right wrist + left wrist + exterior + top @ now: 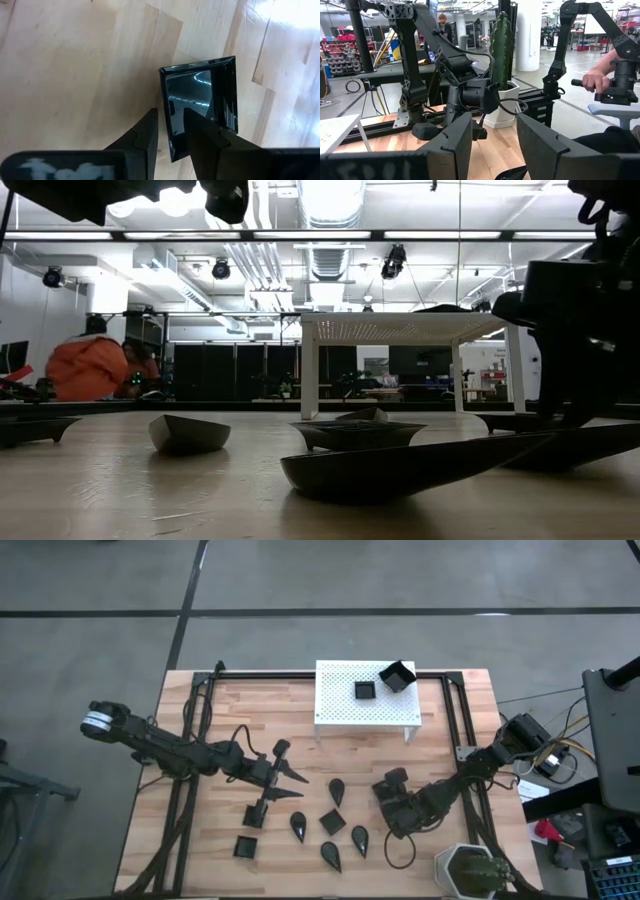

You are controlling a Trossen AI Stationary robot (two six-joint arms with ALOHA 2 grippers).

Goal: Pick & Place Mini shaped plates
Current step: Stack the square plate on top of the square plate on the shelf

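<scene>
While the right tool (pixel 171 131) straddles one rim of a square mini plate (pixel 200 107) lying on the desk (pixel 200 865), its fingers sit either side of that edge, closing on it. Same plate is hidden under the tool in the high view, desk's right-front area. Other mini plates: teardrops (pixel 336 790) and squares (pixel 332 823) scattered mid-desk in front of the white stand (pixel 340 705); two squares on the stand top (pixel 364 690), one tilted (pixel 397 676). Left tool (pixel 290 775) hovers over desk's left-centre, fingers apart, nothing held. Potted plant (pixel 470 870) at right-front corner. Person in orange (pixel 90 368) in bkgd.
</scene>
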